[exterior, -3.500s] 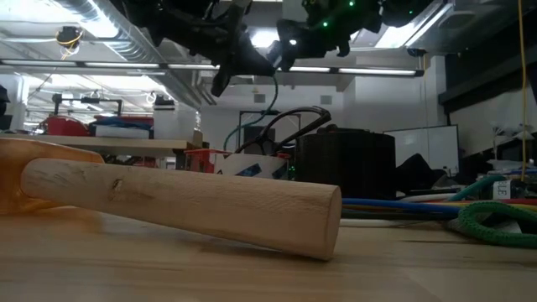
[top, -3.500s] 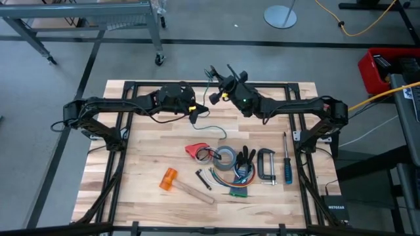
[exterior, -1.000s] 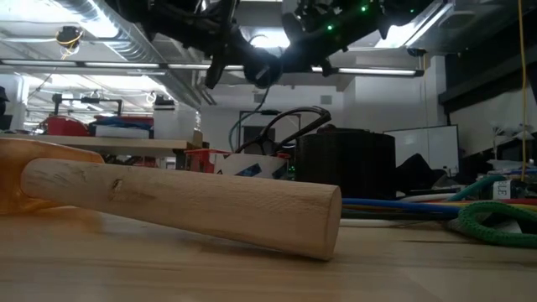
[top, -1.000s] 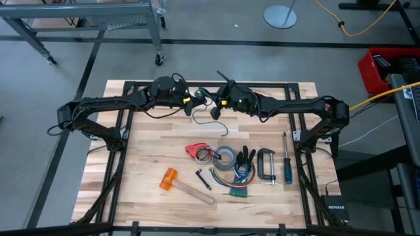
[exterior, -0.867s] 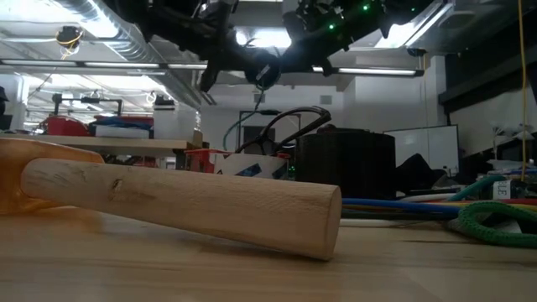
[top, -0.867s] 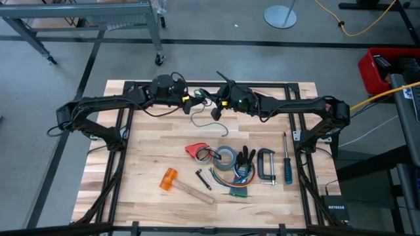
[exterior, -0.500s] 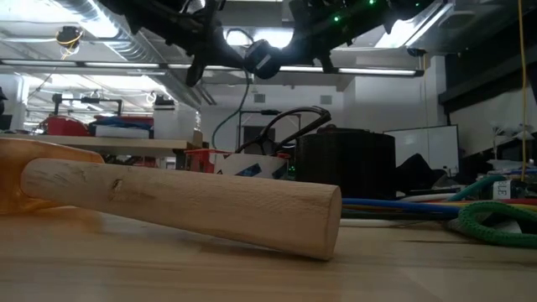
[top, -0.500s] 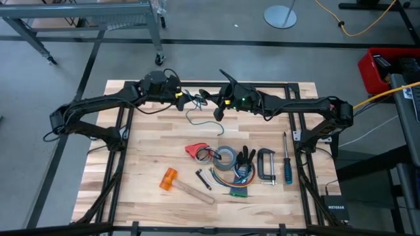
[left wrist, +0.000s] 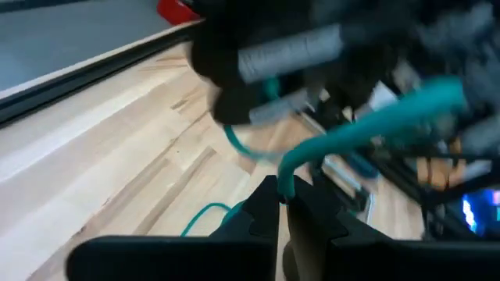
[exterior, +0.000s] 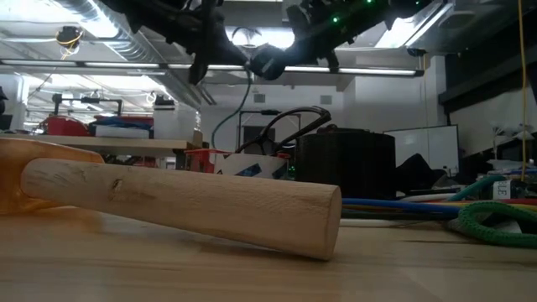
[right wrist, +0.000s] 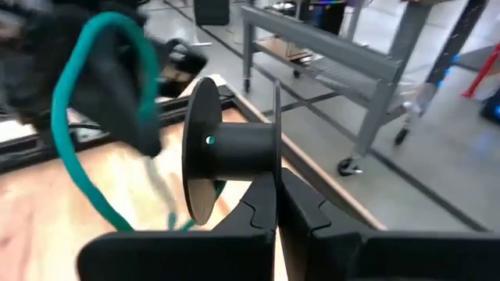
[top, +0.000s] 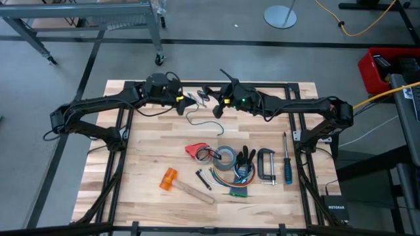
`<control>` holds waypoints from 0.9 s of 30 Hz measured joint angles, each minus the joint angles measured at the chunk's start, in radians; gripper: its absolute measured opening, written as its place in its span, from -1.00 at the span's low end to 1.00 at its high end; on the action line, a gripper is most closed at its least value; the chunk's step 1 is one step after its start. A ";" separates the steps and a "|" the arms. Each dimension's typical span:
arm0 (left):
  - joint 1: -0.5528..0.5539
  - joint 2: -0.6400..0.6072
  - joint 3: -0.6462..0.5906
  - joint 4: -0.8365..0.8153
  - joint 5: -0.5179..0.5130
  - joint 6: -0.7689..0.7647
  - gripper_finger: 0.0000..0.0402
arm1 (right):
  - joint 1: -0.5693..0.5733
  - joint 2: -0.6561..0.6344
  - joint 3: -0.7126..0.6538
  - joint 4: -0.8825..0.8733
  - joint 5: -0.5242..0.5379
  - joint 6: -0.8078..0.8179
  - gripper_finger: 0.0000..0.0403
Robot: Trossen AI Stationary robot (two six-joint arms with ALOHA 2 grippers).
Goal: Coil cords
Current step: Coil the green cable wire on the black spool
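The cord [top: 203, 117] hangs from the spool [right wrist: 223, 148] above the table's far edge, where the right gripper [right wrist: 277, 181] is clamped on the spool and the left gripper [left wrist: 283, 193] pinches the cord. If that pinch slips (it looks light), the loop could fall off. How many turns are wound is hidden.

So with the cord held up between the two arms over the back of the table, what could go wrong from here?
The left end effector pinches only a thin stretch of the teal cord, so it may slip free. The loose tail trailing on the table could snag. The spool in the right end effector might twist in its narrow grip.
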 joint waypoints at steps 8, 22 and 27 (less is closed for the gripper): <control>-0.019 0.000 -0.005 -0.027 0.020 0.212 -0.52 | -0.039 -0.004 0.113 -0.020 0.002 -0.102 -1.00; -0.069 0.000 -0.005 0.025 -0.035 0.450 -0.24 | -0.058 -0.005 0.262 -0.081 0.032 -0.238 -1.00; -0.093 0.000 -0.005 0.088 -0.046 0.516 -0.26 | -0.058 -0.005 0.263 -0.068 0.031 -0.251 -1.00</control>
